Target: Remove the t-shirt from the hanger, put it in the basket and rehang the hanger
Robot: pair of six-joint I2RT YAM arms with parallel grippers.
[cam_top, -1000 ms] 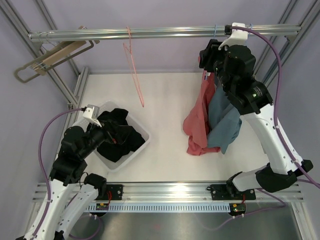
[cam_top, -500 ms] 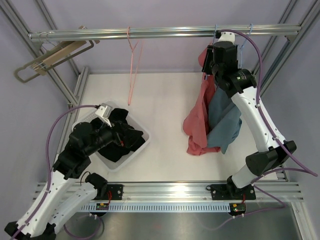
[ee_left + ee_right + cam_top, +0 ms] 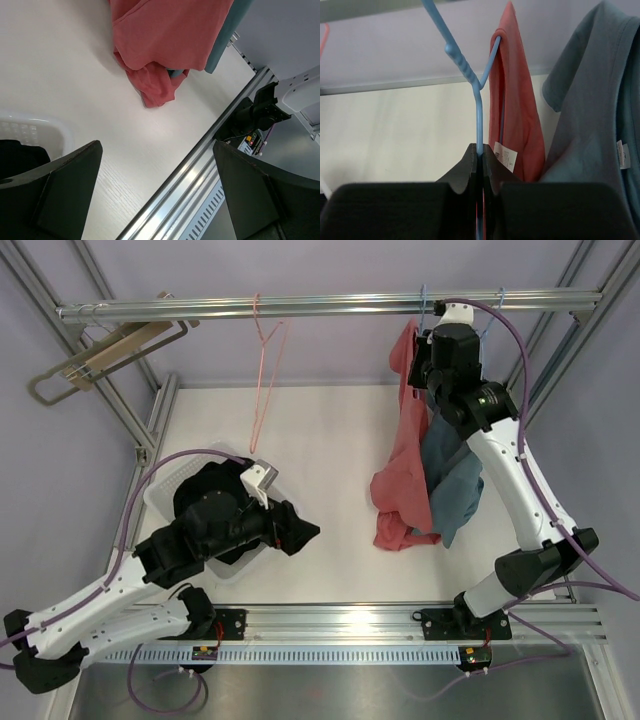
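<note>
A red t-shirt [image 3: 400, 475] hangs on a blue wire hanger [image 3: 423, 300] from the top rail at the right, its lower end bunched on the table. A teal t-shirt [image 3: 455, 485] hangs just right of it. My right gripper [image 3: 428, 352] is up by the rail. In the right wrist view it [image 3: 481, 155] is shut on the blue hanger's wire [image 3: 479, 115], with the red t-shirt [image 3: 515, 100] and teal t-shirt [image 3: 590, 115] behind. My left gripper [image 3: 300, 533] is open and empty over the table. In its wrist view it [image 3: 156, 150] faces the red t-shirt [image 3: 165, 35].
A white bin [image 3: 165, 490] holding black garments sits at the left under my left arm. An empty pink hanger [image 3: 265, 370] and a wooden hanger [image 3: 110, 350] hang from the rail [image 3: 330, 306]. An aluminium front rail [image 3: 340, 620] borders the table's near edge.
My left arm has swung right from the bin out over the table. My right gripper has closed in on the blue hanger at the rail, and the red t-shirt's top has shifted up.
</note>
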